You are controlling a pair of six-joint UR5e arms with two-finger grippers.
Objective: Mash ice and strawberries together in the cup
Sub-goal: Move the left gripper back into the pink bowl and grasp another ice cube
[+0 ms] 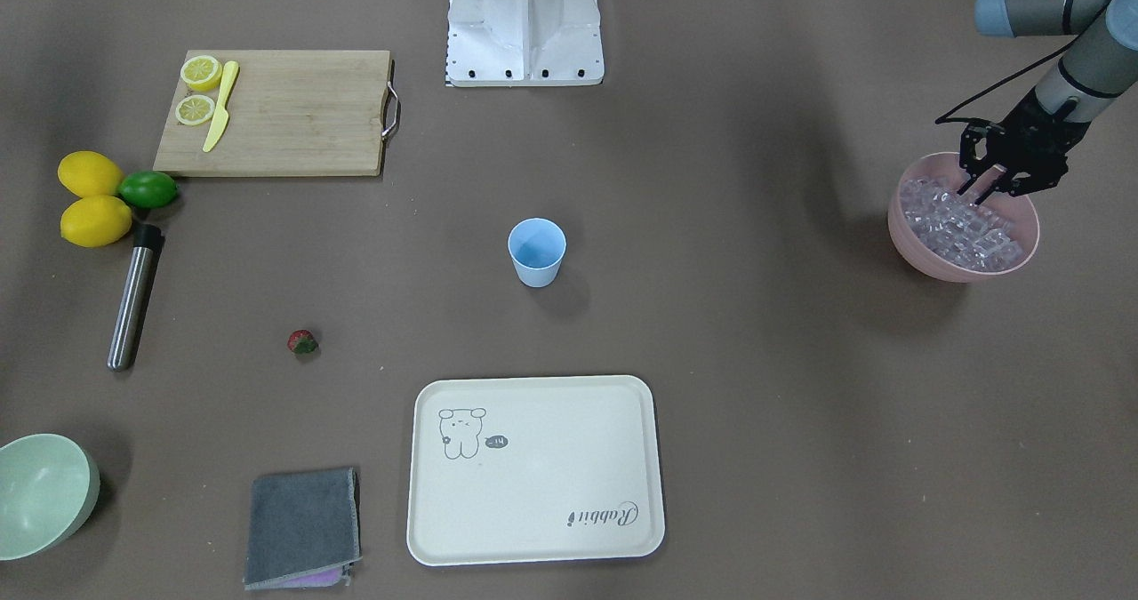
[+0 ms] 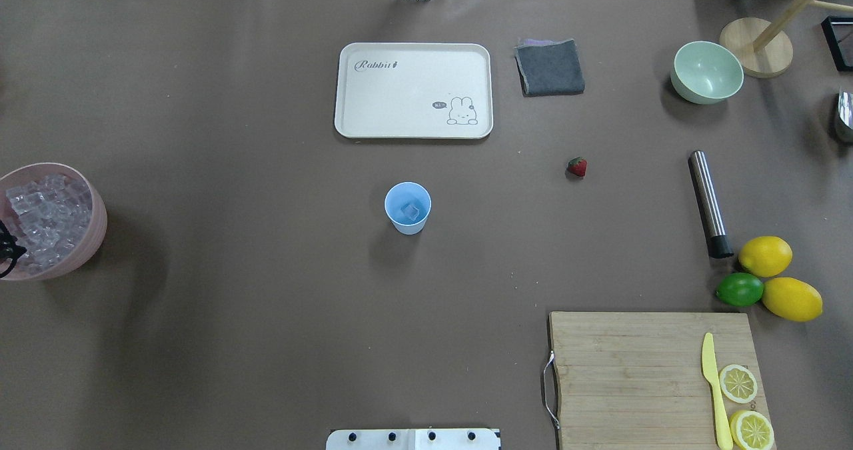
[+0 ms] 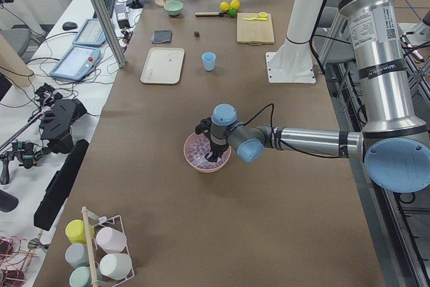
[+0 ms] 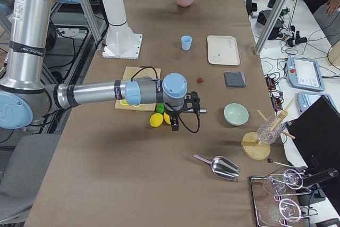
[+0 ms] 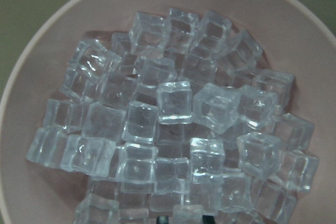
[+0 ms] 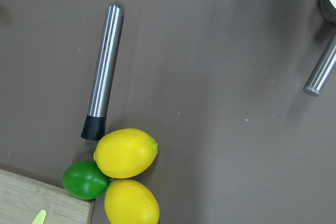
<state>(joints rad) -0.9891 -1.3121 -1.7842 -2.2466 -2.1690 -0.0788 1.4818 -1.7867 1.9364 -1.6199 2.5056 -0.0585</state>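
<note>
Left gripper (image 1: 985,187) fingers closed on ice (image 5: 173,103), pink bowl (image 1: 920,249), right edge. Right gripper (image 4: 185,112) near lemons: open. Cup (image 2: 408,208) centre.

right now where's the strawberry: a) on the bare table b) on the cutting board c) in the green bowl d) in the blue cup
A: the strawberry lies by itself on the bare table, well apart from the cup.
</note>
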